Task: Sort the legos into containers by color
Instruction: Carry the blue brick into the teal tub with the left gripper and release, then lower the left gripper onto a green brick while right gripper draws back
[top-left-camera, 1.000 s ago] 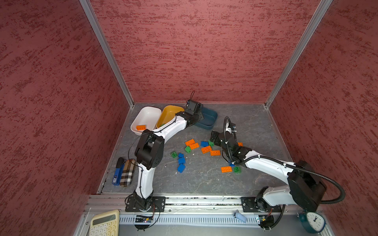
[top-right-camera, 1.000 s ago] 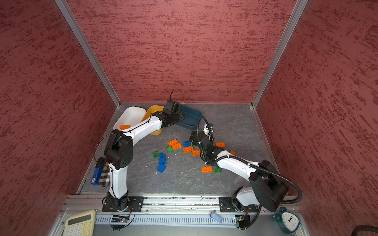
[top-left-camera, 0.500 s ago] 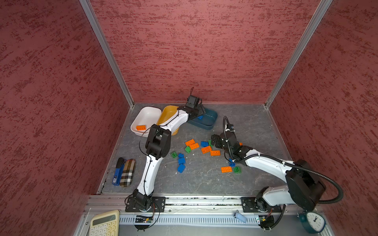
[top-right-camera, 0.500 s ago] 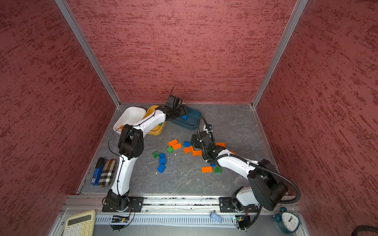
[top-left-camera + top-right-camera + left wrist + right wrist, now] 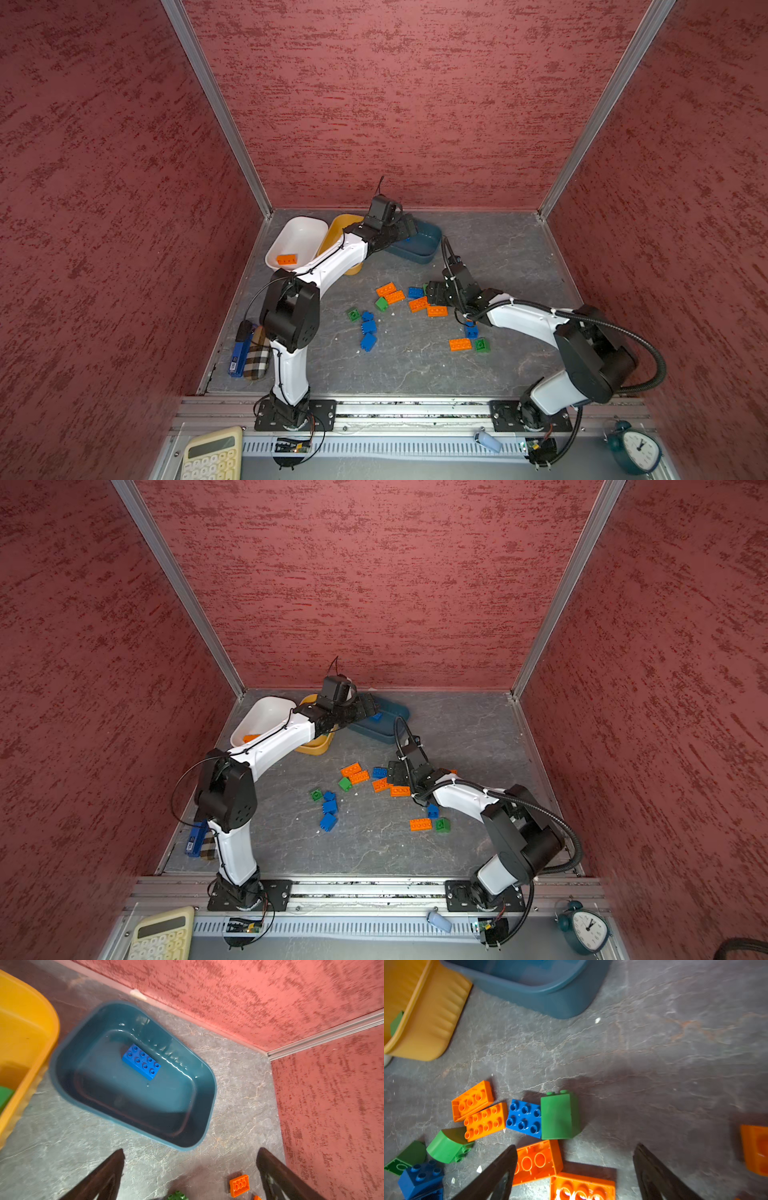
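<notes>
Grey marbled worktop (image 5: 415, 365). Left gripper (image 5: 191, 1150) stands wide and empty; just ahead lies the teal tub (image 5: 201, 1109) holding one blue brick (image 5: 141, 1061). Right gripper (image 5: 576, 1145) gapes empty, orange brick (image 5: 538, 1161) just beside it.

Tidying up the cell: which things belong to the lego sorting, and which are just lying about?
Job: loose legos, white tub, yellow tub, teal tub.
Lying about: calculator, alarm clock, blue stapler, checked pouch.
</notes>
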`<state>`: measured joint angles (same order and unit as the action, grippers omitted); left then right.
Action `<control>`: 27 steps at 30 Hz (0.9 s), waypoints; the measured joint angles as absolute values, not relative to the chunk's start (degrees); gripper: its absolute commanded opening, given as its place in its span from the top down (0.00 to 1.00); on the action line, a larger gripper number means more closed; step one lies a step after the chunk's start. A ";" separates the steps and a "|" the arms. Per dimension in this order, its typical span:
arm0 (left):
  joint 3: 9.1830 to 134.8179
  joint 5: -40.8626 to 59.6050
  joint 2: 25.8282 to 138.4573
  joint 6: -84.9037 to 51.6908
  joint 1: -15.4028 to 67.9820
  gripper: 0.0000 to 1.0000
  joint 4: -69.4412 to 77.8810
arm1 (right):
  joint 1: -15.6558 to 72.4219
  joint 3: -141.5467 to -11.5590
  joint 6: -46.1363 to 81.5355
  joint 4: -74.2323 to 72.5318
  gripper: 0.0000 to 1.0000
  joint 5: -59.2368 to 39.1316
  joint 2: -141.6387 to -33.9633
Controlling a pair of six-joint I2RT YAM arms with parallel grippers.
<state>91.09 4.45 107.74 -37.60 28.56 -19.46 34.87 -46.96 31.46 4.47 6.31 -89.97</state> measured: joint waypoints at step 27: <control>85.71 0.30 111.68 -29.80 43.55 0.21 -30.61 | 29.82 -31.48 48.90 5.65 0.01 27.31 -66.59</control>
<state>85.71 0.30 111.68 -29.80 43.55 -30.61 29.82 -31.48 48.90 5.65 27.31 -66.59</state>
